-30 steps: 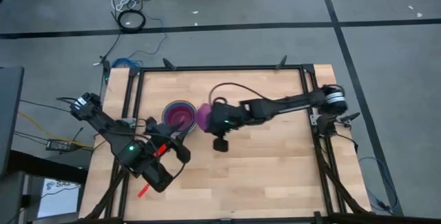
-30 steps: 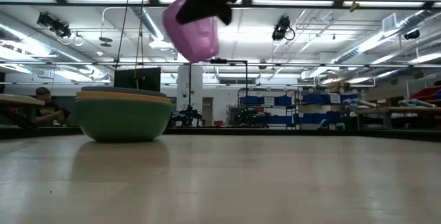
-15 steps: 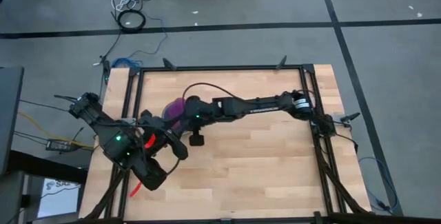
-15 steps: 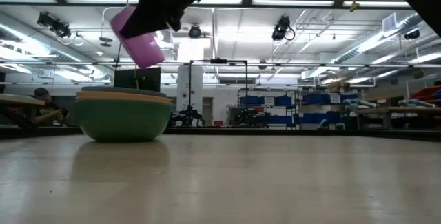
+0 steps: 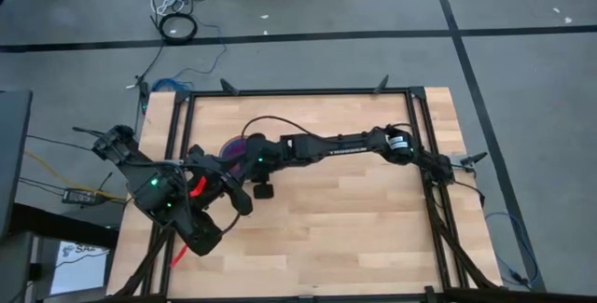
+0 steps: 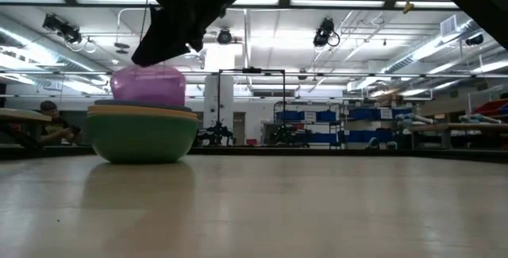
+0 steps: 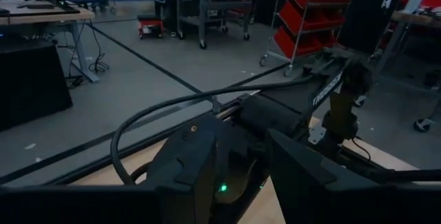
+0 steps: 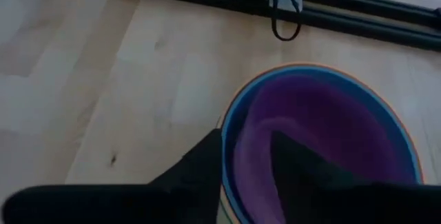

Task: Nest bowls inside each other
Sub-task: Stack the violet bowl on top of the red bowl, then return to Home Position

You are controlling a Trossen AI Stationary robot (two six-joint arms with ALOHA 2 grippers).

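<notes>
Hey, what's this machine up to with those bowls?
It is stacking bowls one inside another. The right gripper reaches across the table to the stack and is setting a purple bowl into the top of it, its fingers straddling the bowl's rim. The green bowl is the outermost. The left gripper waits close by, open and holding nothing.
</notes>
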